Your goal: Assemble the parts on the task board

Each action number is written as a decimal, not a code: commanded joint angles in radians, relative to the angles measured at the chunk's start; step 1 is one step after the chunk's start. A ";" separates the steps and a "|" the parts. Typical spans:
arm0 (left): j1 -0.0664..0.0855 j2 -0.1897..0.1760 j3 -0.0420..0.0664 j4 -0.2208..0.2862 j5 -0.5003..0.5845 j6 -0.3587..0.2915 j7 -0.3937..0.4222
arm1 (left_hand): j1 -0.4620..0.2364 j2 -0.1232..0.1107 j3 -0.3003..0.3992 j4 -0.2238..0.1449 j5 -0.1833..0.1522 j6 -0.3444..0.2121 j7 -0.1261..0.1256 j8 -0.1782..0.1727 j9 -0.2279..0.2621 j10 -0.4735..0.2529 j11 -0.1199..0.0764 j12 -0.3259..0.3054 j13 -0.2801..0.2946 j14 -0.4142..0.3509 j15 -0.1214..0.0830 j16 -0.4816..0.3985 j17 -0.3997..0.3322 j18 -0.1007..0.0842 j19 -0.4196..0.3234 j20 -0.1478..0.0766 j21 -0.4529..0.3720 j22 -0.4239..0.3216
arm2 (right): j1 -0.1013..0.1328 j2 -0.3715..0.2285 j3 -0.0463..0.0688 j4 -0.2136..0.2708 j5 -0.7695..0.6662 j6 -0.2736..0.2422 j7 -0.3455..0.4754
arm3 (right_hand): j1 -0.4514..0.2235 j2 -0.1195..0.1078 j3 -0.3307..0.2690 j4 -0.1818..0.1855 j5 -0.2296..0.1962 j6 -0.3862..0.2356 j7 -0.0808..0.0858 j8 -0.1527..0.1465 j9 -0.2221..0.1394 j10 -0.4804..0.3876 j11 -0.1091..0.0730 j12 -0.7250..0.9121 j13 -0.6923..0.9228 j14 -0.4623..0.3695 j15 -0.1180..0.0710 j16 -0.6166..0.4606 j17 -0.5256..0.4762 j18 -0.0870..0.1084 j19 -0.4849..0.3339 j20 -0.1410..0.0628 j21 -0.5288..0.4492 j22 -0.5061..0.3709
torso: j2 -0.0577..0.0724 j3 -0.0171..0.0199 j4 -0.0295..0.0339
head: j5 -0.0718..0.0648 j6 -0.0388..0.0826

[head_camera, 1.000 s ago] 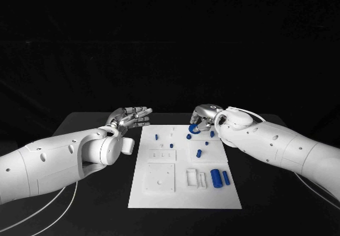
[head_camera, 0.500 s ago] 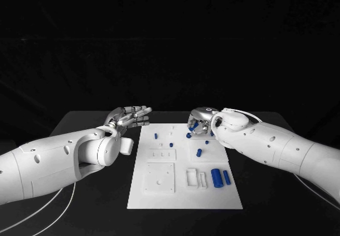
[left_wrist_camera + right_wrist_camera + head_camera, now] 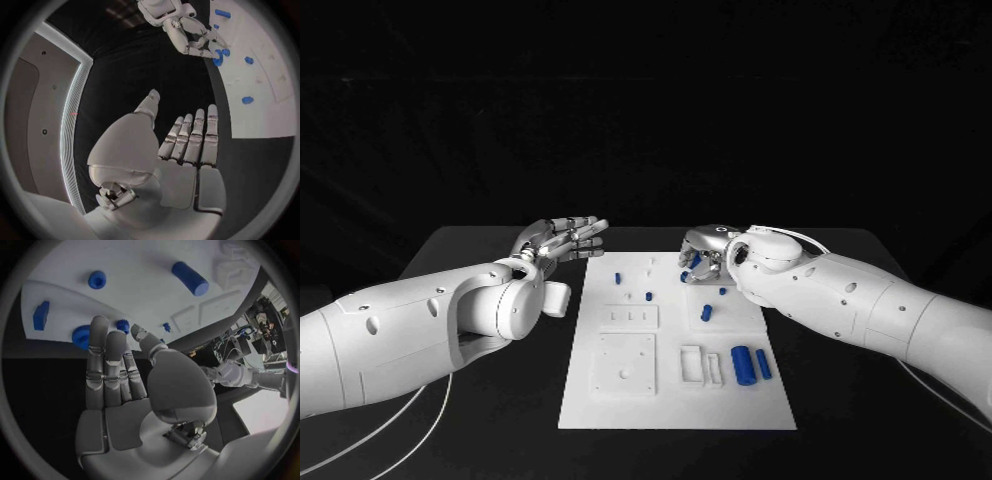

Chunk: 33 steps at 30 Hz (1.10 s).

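The white task board (image 3: 675, 405) lies in the middle of the black table. My right hand (image 3: 705, 252) hovers low over the board's far right part, its fingertips open around a small blue part (image 3: 691, 263) (image 3: 122, 325). A blue ring (image 3: 81, 335) lies on the board beside those fingers. My left hand (image 3: 563, 238) (image 3: 181, 155) floats left of the board's far corner, fingers straight and apart, holding nothing. Across the board (image 3: 262, 100), the left wrist view shows the right hand (image 3: 187, 35) with blue at its fingertips.
A thick blue cylinder (image 3: 741, 362) and a slim blue pin (image 3: 763, 363) lie at the board's near right, beside white blocks (image 3: 691, 362). A blue piece (image 3: 707, 311) and small blue pegs (image 3: 648, 296) stand mid-board. Bare black table surrounds the board.
My right hand has drawn in and sunk toward the board's far right part with the blue part not yet gripped. The left hand has stayed put.
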 commanded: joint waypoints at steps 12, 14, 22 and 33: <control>0.010 -0.002 0.001 0.006 -0.003 0.012 0.001 | 0.008 -0.028 0.019 0.016 -0.004 -0.036 0.009 0.003 -0.002 -0.029 0.010 -0.002 -0.002 -0.002 0.002 -0.003 -0.001 -0.003 -0.005 -0.001 -0.002 -0.001 | -0.005 0.009 -0.001 -0.010 -0.051 0.005 -0.013 | -0.030 -0.008 0.106 0.019 -0.002 0.022 0.000 0.006 0.001 0.020 -0.003 0.004 0.001 -0.007 -0.004 0.013 -0.001 -0.004 0.012 0.000 -0.011 0.051 | 0.010 -0.0043 0.0003 | -0.005 0.005; 0.010 -0.002 0.001 0.006 -0.003 0.012 0.000 | 0.006 -0.028 0.019 0.018 -0.005 -0.037 0.010 0.003 -0.002 -0.030 0.010 -0.002 -0.002 -0.004 0.003 -0.004 -0.001 -0.003 -0.006 0.000 -0.003 -0.001 | -0.005 0.010 -0.001 -0.010 -0.052 0.005 -0.013 | -0.028 -0.009 0.115 0.024 -0.002 0.023 -0.001 0.007 0.002 0.022 -0.005 0.004 0.001 -0.007 -0.004 0.014 -0.001 -0.004 0.011 -0.001 -0.014 0.057 | 0.011 -0.0050 -0.0001 | -0.005 0.004; 0.010 -0.001 0.001 0.004 -0.004 0.011 -0.006 | 0.012 -0.035 0.023 0.020 -0.006 -0.063 0.016 0.001 -0.003 -0.041 0.014 -0.002 -0.003 0.001 0.003 -0.003 -0.001 -0.003 -0.005 0.000 -0.003 -0.001 | -0.006 0.013 -0.001 -0.013 -0.055 0.002 -0.016 | -0.030 -0.013 0.144 0.049 -0.007 0.031 -0.003 0.007 0.002 0.030 -0.007 0.004 0.001 -0.007 -0.006 0.017 -0.003 -0.004 0.016 -0.002 -0.026 0.081 | 0.013 -0.0066 0.0034 | -0.009 -0.004; 0.012 -0.001 0.001 0.005 -0.005 0.011 -0.009 | 0.016 -0.039 0.027 0.022 -0.010 -0.065 0.016 0.001 -0.003 -0.043 0.014 -0.002 -0.003 -0.001 0.002 -0.003 -0.001 -0.002 -0.005 0.000 -0.004 -0.001 | -0.008 0.022 -0.001 -0.022 -0.050 0.005 -0.017 | -0.032 -0.018 0.165 0.069 -0.022 0.031 -0.003 0.007 0.002 0.029 -0.008 0.005 0.001 -0.008 -0.006 0.020 -0.004 -0.003 0.023 -0.002 -0.038 0.099 | 0.016 -0.0069 0.0044 | -0.009 -0.011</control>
